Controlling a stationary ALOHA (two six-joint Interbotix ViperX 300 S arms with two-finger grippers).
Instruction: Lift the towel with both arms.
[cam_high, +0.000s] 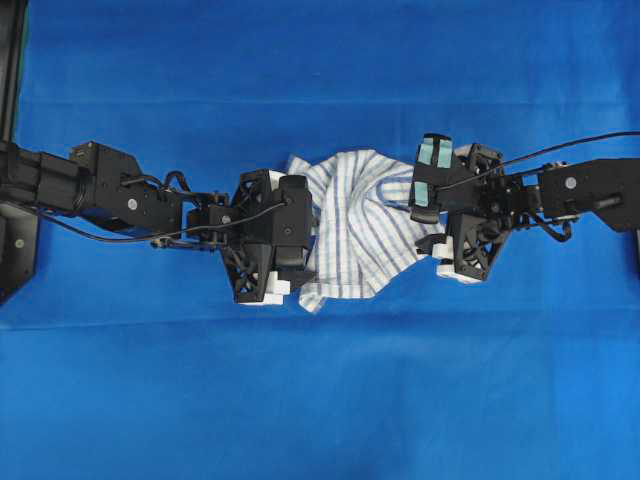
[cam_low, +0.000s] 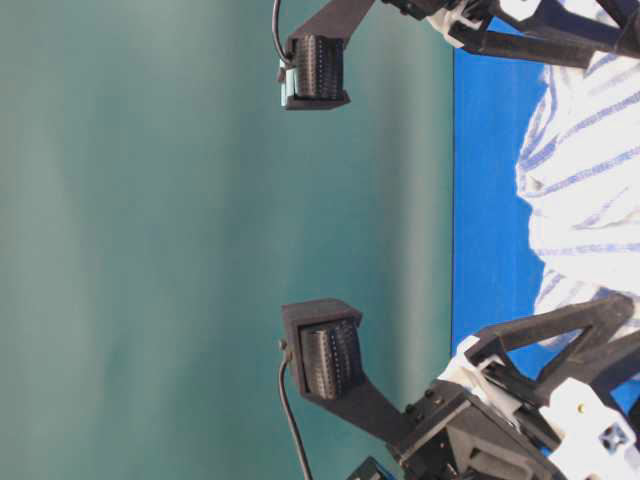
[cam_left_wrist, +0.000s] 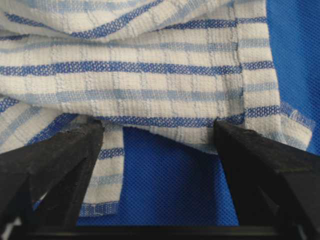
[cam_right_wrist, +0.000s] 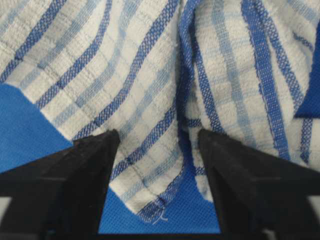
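Note:
The white towel (cam_high: 355, 225) with blue-grey stripes lies crumpled on the blue covering between my two arms. My left gripper (cam_high: 300, 240) is at its left edge, open. In the left wrist view the left gripper (cam_left_wrist: 157, 132) has its fingers (cam_left_wrist: 65, 155) spread wide, with the towel (cam_left_wrist: 150, 65) hem just at the tips and a flap beside the left finger. My right gripper (cam_high: 430, 215), with teal tape patches, is open at the right edge. In the right wrist view the right gripper (cam_right_wrist: 157, 142) straddles a corner of the towel (cam_right_wrist: 150, 75). Neither pinches the cloth.
The blue table covering (cam_high: 320, 400) spreads flat all round the towel. Dark stands sit at the far left edge (cam_high: 15, 250). In the table-level view the towel (cam_low: 585, 160) shows at the right, with a green wall (cam_low: 150, 240) behind.

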